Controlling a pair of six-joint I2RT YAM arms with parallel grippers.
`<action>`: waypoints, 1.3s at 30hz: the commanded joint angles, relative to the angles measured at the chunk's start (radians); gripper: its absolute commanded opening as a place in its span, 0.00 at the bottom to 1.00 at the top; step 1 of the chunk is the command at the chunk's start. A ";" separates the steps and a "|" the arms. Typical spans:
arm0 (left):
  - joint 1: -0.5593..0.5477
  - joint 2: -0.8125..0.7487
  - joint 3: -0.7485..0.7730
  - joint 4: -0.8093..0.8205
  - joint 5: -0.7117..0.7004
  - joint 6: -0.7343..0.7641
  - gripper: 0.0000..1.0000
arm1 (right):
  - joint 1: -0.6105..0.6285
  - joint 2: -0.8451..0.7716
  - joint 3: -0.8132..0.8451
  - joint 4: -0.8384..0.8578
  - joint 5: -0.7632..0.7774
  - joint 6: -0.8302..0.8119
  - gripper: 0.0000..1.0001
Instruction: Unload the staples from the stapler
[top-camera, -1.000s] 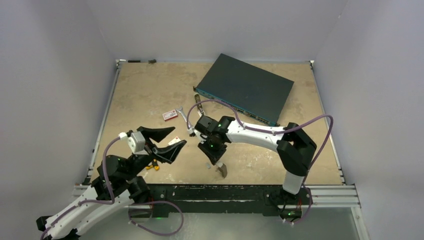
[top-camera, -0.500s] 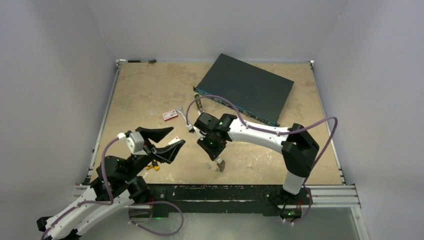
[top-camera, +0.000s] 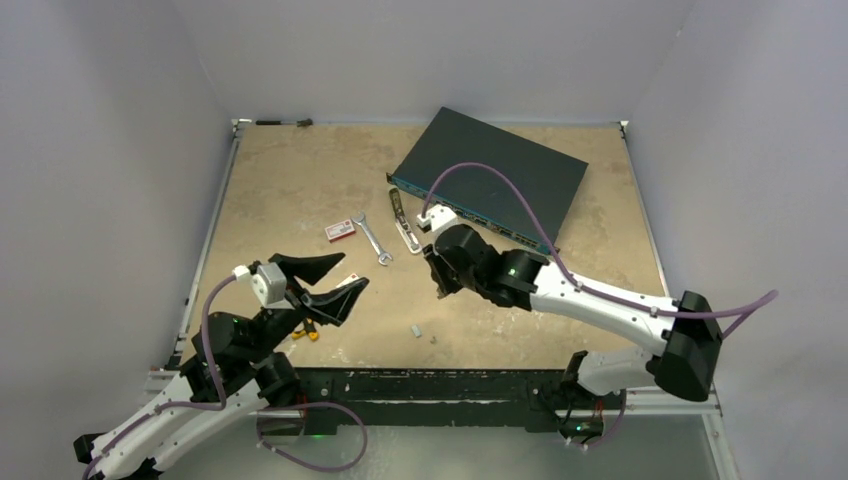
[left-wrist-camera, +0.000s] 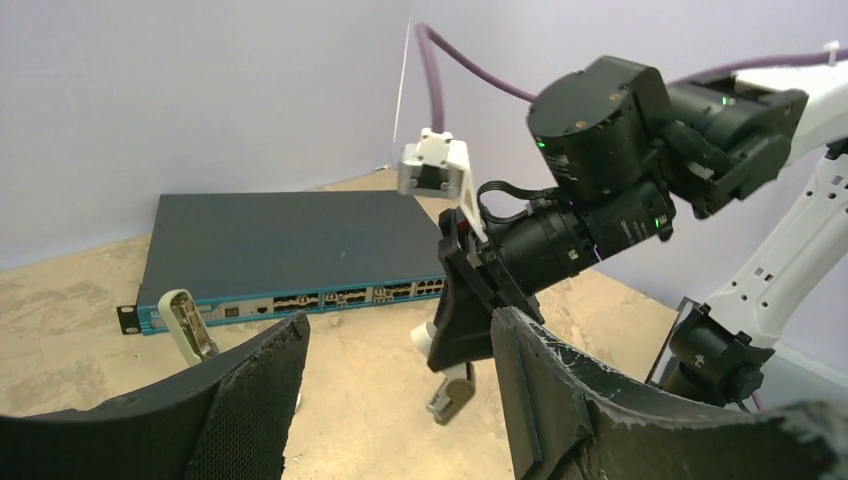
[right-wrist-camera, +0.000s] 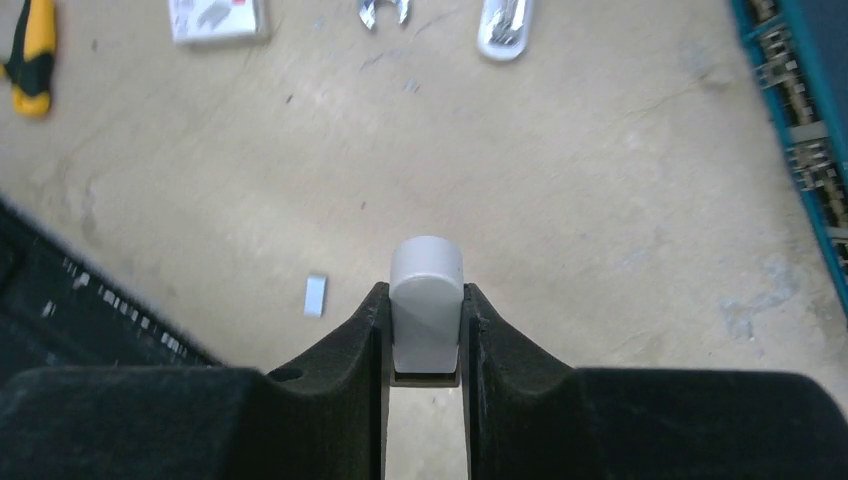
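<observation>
A utility knife lies on the table by the network switch; its end shows in the right wrist view (right-wrist-camera: 503, 24) and the left wrist view (left-wrist-camera: 188, 324). Tiny silvery staples (top-camera: 416, 329) lie near the front edge, and one strip shows in the right wrist view (right-wrist-camera: 315, 295). My right gripper (top-camera: 441, 284) is shut on the stubby grey stapler (right-wrist-camera: 426, 308), held above the table; it also shows in the left wrist view (left-wrist-camera: 451, 393). My left gripper (top-camera: 357, 272) is open and empty at the left.
A wrench (top-camera: 372, 238) and a red-and-white box (top-camera: 340, 230) lie left of the utility knife. A small white box (top-camera: 348, 282) sits by my left fingers, with a yellow-black tool (top-camera: 305, 333) below. The dark network switch (top-camera: 490, 175) fills the back right.
My right gripper has lifted away from the front edge toward the middle with the stapler. Its arm has swung out to the right. Staples now lie where it was. The left arm barely moved.
</observation>
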 joint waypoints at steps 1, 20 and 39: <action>-0.003 -0.007 0.021 0.007 -0.022 0.017 0.66 | -0.002 -0.088 -0.172 0.412 0.272 0.033 0.00; -0.003 -0.008 0.006 0.009 -0.051 -0.015 0.66 | -0.165 -0.150 -0.677 1.554 0.403 -0.057 0.00; -0.004 0.027 0.026 -0.009 -0.032 -0.009 0.66 | -0.163 0.335 -0.850 2.538 0.327 -0.146 0.00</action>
